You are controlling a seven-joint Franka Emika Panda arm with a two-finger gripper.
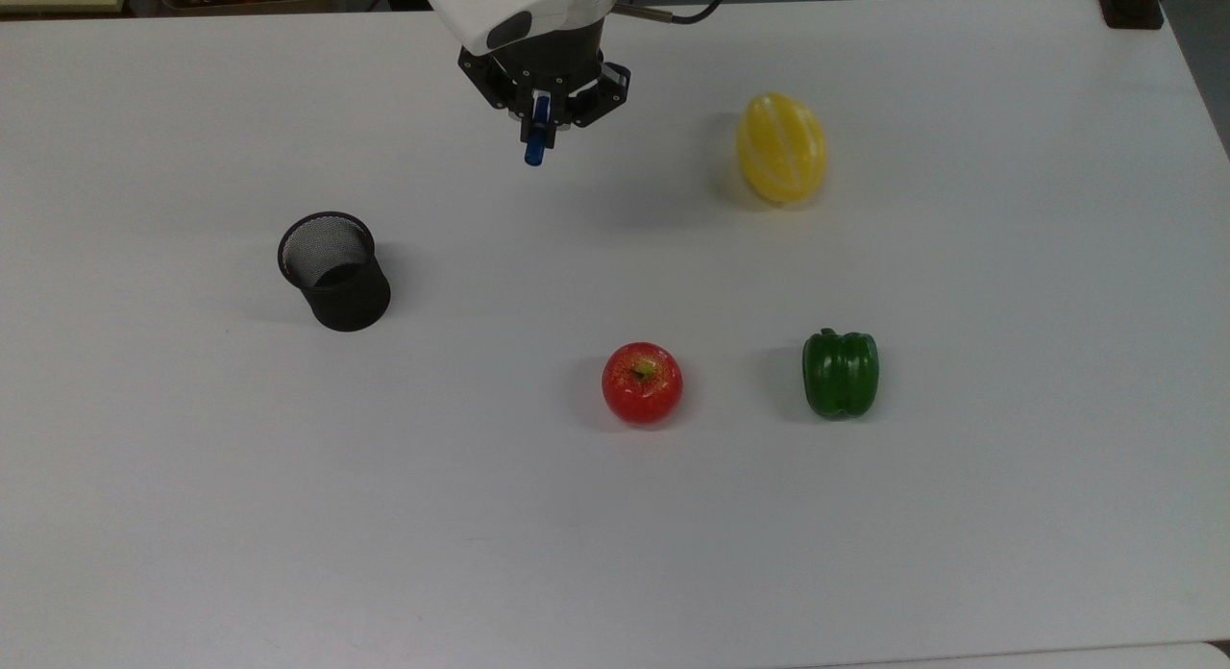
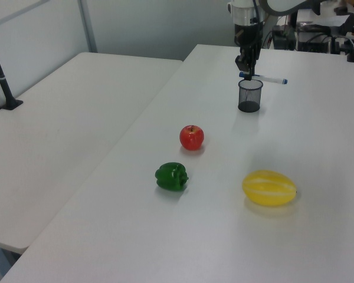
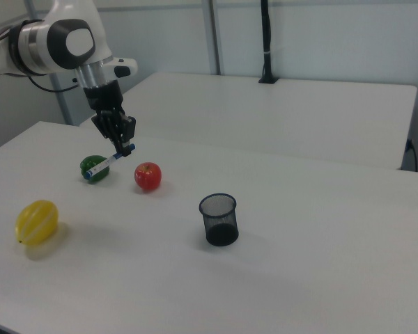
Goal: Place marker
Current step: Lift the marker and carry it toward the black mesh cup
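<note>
The claw (image 1: 539, 121) grips the marker (image 3: 109, 162) by one end, lifted above the table (image 1: 961, 515) near its far edge in the top view, so setting it down is not yet done.

Black mesh cup (image 1: 333, 270), glossy apple (image 1: 642, 383), matt table (image 1: 615, 515)
</note>
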